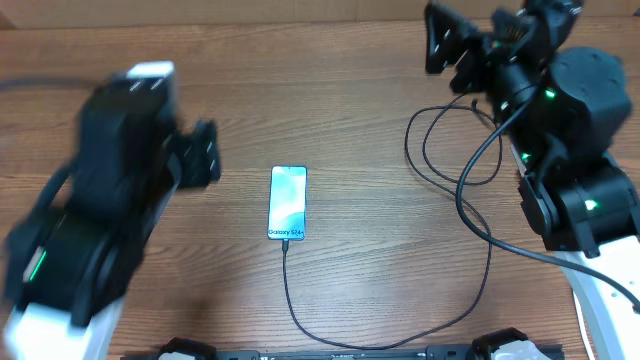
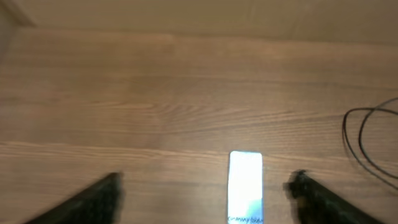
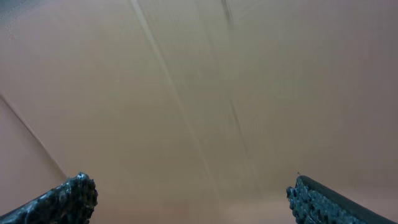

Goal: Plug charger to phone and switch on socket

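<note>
The phone (image 1: 287, 203) lies flat mid-table, its light blue screen up and the "Galaxy" text at its near end. The charger (image 1: 470, 300), a thin black cable, runs from the phone's near end, curves along the front edge and rises to loops at the right. Its plug tip looks seated in the phone. My left gripper (image 1: 205, 155) is open and empty, left of the phone. In the left wrist view (image 2: 205, 180) the phone (image 2: 245, 186) shows between its fingers. My right gripper (image 1: 440, 40) is open at the far right, raised. A white end of the socket (image 1: 150, 72) shows behind the right arm; the rest is hidden.
Cable loops (image 2: 367, 143) lie on the wooden table to the right of the phone. The right wrist view (image 3: 189, 186) shows only a plain beige wall between spread fingers. Both arm bases stand at the table's front corners.
</note>
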Controlling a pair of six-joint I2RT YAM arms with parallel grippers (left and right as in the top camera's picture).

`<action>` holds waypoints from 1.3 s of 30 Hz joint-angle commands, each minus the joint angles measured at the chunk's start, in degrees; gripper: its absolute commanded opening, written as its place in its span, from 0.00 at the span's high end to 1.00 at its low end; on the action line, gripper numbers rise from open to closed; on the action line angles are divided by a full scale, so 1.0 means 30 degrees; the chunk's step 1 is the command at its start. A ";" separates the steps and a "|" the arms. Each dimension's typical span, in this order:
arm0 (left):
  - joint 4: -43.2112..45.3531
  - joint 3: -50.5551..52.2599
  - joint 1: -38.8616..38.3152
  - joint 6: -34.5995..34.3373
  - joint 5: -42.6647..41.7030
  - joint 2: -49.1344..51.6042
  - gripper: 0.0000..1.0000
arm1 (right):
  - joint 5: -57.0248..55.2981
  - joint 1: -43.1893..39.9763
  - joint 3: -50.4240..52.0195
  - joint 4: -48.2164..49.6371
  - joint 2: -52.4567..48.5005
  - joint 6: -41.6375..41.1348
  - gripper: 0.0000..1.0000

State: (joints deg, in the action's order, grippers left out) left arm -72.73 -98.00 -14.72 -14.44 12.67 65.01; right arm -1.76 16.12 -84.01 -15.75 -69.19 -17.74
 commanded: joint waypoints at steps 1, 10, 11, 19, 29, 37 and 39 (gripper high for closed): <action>-0.0867 0.0117 -0.0138 0.0007 0.0947 -0.1545 0.00 | -0.0197 -0.0080 -0.0146 0.1902 0.1501 0.0634 0.00; -0.3220 0.0117 -0.0109 0.0022 0.1275 -0.4495 0.00 | -0.3840 -0.0080 -0.0146 -0.2492 0.4911 0.6441 0.00; -0.3402 0.0117 -0.0109 0.0022 0.1275 -0.4503 0.00 | -0.4903 -0.0080 -0.0146 -0.3432 0.5158 0.6586 0.00; -0.3905 0.0262 0.0219 0.0022 0.1268 -0.4867 0.00 | -0.5384 -0.2499 0.0270 -0.4233 0.6076 0.6426 0.00; -0.3920 0.0437 0.4903 0.0015 0.1275 -0.8473 0.01 | -0.1872 -0.6819 0.5435 -0.1035 0.6805 0.4197 0.00; -0.4612 0.0430 0.5187 0.0022 0.1275 -1.3814 0.00 | -0.5727 -0.6921 0.6076 0.2441 0.2732 0.0437 0.00; -0.5042 0.0430 0.5187 0.0022 0.1275 -1.4855 0.00 | -0.6696 -0.6965 0.5865 0.0976 0.2091 -0.1574 0.00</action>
State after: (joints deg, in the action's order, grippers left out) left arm -86.91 -97.03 0.43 -14.66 15.92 23.81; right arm -14.63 -4.14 -66.08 -9.82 -60.86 -11.79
